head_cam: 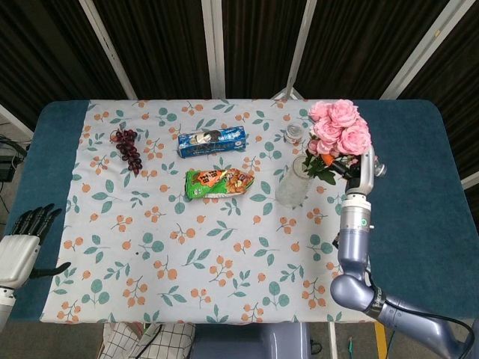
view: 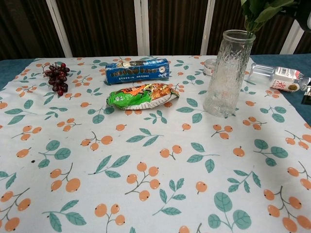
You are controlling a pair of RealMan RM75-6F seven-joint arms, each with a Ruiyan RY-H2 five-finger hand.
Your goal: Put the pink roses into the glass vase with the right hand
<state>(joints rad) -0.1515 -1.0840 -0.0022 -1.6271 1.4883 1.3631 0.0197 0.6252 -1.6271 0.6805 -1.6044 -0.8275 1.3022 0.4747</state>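
The pink roses [head_cam: 340,129] hang tilted just above the glass vase [head_cam: 292,187], their green leaves [view: 260,12] right over the rim on its right side. My right hand [head_cam: 353,167] grips the stems from below the blooms and is largely hidden by them. The vase [view: 227,73] stands upright on the floral cloth; I cannot tell how far the stems reach inside it. My left hand [head_cam: 22,241] rests open, holding nothing, at the table's near left edge.
A green snack bag [head_cam: 218,181] and a blue biscuit pack [head_cam: 212,140] lie left of the vase. Dark grapes [head_cam: 127,148] lie at far left. A small jar [head_cam: 295,133] stands behind the vase. A clear bottle [view: 282,76] lies on its right.
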